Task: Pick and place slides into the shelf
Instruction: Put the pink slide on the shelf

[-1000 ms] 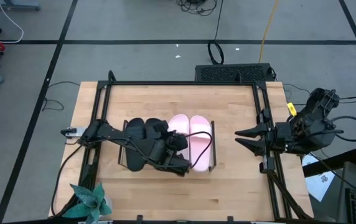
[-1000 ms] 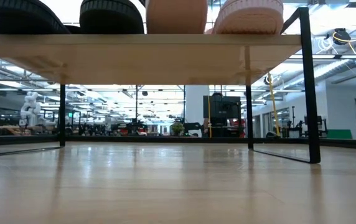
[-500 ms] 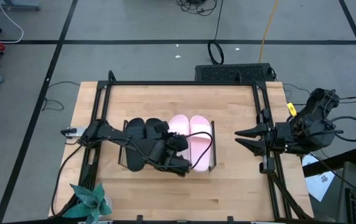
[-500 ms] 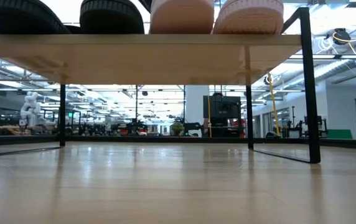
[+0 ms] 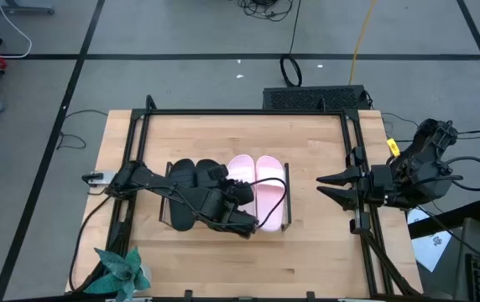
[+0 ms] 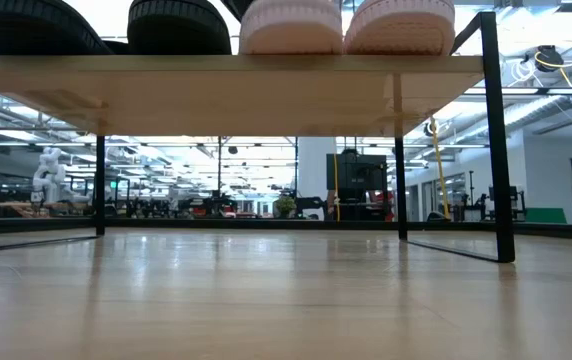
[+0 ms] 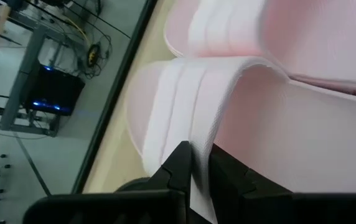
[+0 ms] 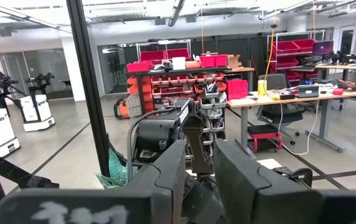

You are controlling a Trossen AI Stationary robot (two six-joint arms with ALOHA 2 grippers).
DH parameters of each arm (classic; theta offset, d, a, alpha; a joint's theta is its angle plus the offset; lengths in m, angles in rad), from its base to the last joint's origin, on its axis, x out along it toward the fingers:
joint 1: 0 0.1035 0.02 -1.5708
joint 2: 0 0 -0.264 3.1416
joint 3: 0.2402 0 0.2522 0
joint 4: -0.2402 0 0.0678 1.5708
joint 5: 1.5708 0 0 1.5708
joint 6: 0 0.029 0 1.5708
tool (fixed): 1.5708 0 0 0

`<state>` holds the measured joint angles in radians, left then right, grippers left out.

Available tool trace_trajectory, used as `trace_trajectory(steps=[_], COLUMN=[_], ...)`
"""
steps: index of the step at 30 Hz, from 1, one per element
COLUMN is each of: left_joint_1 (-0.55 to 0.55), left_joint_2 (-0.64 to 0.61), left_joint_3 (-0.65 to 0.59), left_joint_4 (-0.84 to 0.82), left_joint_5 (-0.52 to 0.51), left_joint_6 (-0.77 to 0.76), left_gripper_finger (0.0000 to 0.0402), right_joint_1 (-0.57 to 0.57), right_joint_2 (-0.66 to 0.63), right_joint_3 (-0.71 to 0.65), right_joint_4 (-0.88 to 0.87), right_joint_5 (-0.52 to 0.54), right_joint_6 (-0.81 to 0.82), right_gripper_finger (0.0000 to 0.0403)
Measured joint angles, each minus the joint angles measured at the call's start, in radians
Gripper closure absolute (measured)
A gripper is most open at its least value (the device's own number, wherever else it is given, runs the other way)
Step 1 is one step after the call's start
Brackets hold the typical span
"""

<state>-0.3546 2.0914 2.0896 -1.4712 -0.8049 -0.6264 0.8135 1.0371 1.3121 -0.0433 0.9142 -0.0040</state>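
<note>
The shelf [image 5: 288, 201] stands mid-table; its light board [image 6: 216, 95] fills the low view. Two black slides [image 5: 185, 178] lie on its left half and two pink slides on its right half, all resting soles down on the board. My left gripper [image 5: 242, 195] reaches in from the table's left over the black slides and is shut on the left pink slide [image 5: 240, 164]. The right pink slide [image 5: 269, 189] lies beside it. My right gripper [image 5: 322, 184] waits open near the table's right rail, apart from everything. My left gripper pinches the left pink slide's wide strap at its edge [image 7: 190, 124] between its two fingers [image 7: 179, 163]. The fingers come slanting from above and from the table's left. The slide's sole [image 6: 291, 30] rests on the shelf board beside the other pink slide.
Black rails [image 5: 353, 159] frame the wooden tabletop. A potted plant [image 5: 122, 273] stands at the near left corner, and a black box [image 5: 315, 98] sits past the far edge. Bare wood [image 5: 315, 235] lies right of and in front of the shelf.
The left pink slide has come down and levelled onto the shelf board: in the low view its ribbed sole edge now sits flat beside the other pink slide. My left gripper has stayed shut on its strap, hardly shifting.
</note>
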Motion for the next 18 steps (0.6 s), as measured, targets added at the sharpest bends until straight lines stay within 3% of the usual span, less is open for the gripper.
trace_trajectory(steps=[13,18], left_joint_1=[0.001,0.001], left_joint_2=[0.0,0.0], left_joint_3=[0.0,0.001], left_joint_4=[0.008,0.016], left_joint_5=[0.063,0.073], left_joint_6=[0.003,-0.012], left_gripper_finger=[0.0363,0.0338], right_joint_1=[0.0,0.0], right_joint_2=[0.0,0.0], right_joint_3=[0.0,0.0], right_joint_4=[0.0,0.0], right_joint_5=[0.0,0.0], right_joint_6=[-0.004,-0.004], right_gripper_finger=[0.0328,0.0328])
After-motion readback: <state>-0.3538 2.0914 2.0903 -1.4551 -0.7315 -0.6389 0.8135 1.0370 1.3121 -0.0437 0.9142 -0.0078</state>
